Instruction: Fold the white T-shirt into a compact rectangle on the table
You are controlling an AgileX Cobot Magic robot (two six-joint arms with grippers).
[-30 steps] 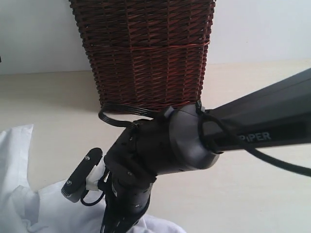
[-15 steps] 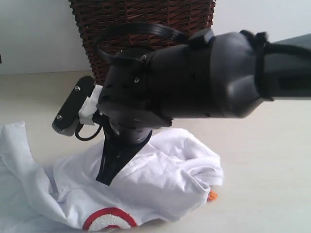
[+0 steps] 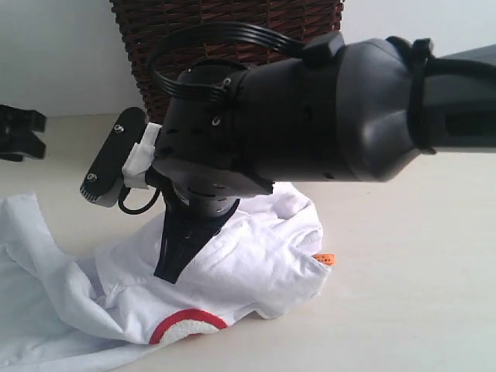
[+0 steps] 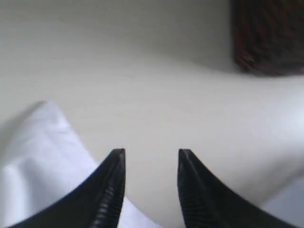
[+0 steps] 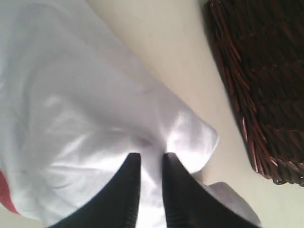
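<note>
The white T-shirt [image 3: 256, 248] lies bunched on the pale table [image 3: 403, 271], with a round red logo [image 3: 186, 325] at its near edge and an orange neck tag [image 3: 324, 259] at its right. My right gripper [image 3: 167, 271] points down toward the cloth. In the right wrist view the right gripper [image 5: 151, 156] is slightly open above the T-shirt [image 5: 85, 104]. My left gripper [image 3: 19, 132] hovers at the far left. The left wrist view shows the left gripper [image 4: 152, 152] open over bare table, a shirt corner [image 4: 42, 152] beside one finger.
A dark brown wicker basket [image 3: 232, 31] stands at the back, just behind the right arm, and shows in the right wrist view as the basket [image 5: 256, 85]. The right arm's bulky wrist [image 3: 325, 108] blocks much of the middle. Bare tabletop spreads to the right.
The right gripper has risen and pulled the shirt farther onto the table, away from the near edge. The orange tag shifted up. The left gripper has come into view at the left edge.
</note>
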